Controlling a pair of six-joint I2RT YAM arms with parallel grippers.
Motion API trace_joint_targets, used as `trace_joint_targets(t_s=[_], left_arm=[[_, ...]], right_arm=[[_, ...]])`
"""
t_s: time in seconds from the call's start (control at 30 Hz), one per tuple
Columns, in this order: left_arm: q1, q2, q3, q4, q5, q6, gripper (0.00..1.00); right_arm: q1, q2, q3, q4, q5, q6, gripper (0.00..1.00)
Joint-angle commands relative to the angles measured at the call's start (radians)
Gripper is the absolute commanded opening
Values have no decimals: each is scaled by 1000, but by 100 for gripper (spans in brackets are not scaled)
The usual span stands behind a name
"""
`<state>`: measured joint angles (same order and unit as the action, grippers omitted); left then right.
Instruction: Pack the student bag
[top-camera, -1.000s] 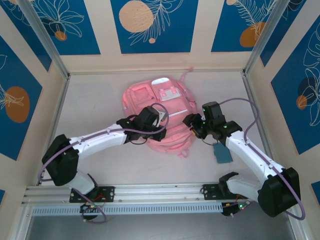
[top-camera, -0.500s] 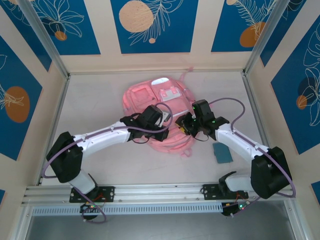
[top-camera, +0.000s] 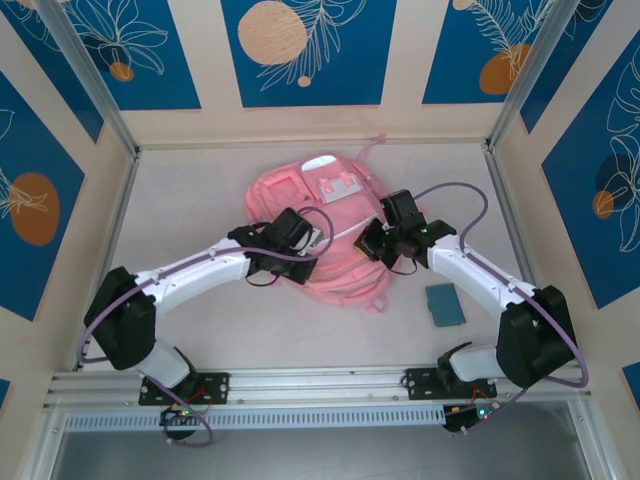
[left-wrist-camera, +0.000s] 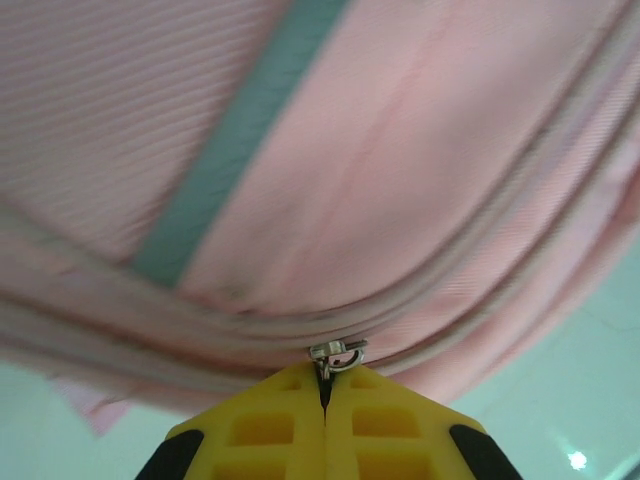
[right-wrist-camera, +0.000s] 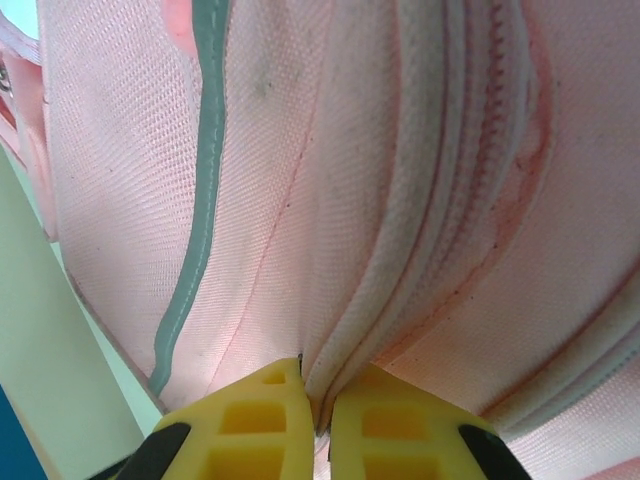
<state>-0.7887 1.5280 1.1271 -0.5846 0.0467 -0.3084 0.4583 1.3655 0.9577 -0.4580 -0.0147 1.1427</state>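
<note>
The pink student bag (top-camera: 335, 235) lies flat in the middle of the table, white patch facing up. My left gripper (top-camera: 312, 243) rests on its left side, shut on the small metal zipper pull (left-wrist-camera: 338, 356) that sits on a zipper line of the student bag (left-wrist-camera: 400, 180). From the right, my right gripper (top-camera: 368, 243) meets the bag's right side. Its yellow fingers (right-wrist-camera: 265, 420) are shut on a fold of pink fabric and piping beside a zipper of the student bag (right-wrist-camera: 400, 200).
A teal flat rectangular item (top-camera: 444, 303) lies on the table right of the bag, beside the right arm. A pink strap (top-camera: 371, 152) trails off the bag's far end toward the back wall. Patterned walls close in the table on three sides.
The right gripper moved left onto the bag's right edge and closed on its fabric. The left arm shifted slightly left with the zipper pull still pinched.
</note>
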Motion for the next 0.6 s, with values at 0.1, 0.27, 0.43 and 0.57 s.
trace_joint_targets(t_s=[0.1, 0.27, 0.43, 0.57], left_arm=[[112, -21, -37, -43, -123, 55, 0], [195, -53, -56, -18, -183, 55, 0], [251, -121, -104, -32, -181, 31, 0], [266, -157, -84, -107, -170, 7, 29]], right_arm=[[23, 136, 104, 14, 16, -80, 8], [62, 277, 219, 41, -51, -147, 8], [83, 331, 297, 24, -57, -218, 15], [89, 251, 311, -67, -2, -299, 59]])
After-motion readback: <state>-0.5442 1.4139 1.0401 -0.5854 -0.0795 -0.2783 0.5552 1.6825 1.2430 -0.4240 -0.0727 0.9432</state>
